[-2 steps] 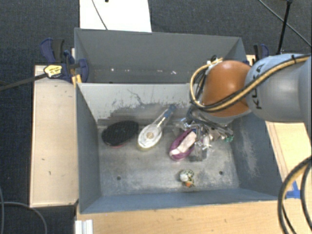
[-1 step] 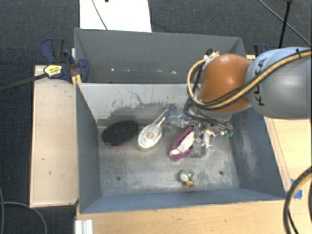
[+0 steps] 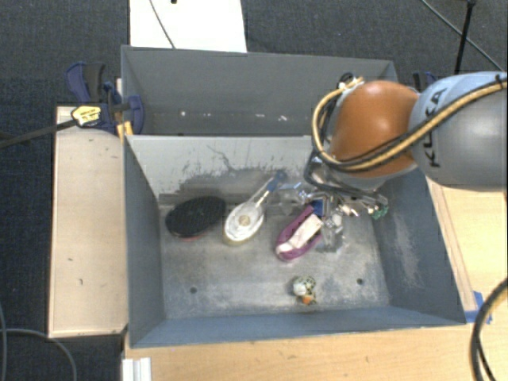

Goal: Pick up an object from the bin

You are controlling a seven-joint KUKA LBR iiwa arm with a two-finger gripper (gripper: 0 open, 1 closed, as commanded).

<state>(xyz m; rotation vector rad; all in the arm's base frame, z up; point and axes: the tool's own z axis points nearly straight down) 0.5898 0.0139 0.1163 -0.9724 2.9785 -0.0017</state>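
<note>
My gripper (image 3: 332, 227) hangs low in the middle-right of the bin, under the orange cover. Its metal fingers stand just right of a purple and white object (image 3: 297, 235) that lies tilted on the bin floor, and seem to touch its upper end. I cannot make out whether the fingers are closed on it. A small blue piece (image 3: 317, 208) shows right above the purple object, next to the fingers. Left of these lies a white, cream-coloured tool with a round head and a pale handle (image 3: 248, 213).
A black oval brush-like thing (image 3: 194, 215) lies at the left of the bin floor. A small round speckled object (image 3: 303, 289) sits near the front wall. The arm enters from the right, its orange cover hiding the bin's back right.
</note>
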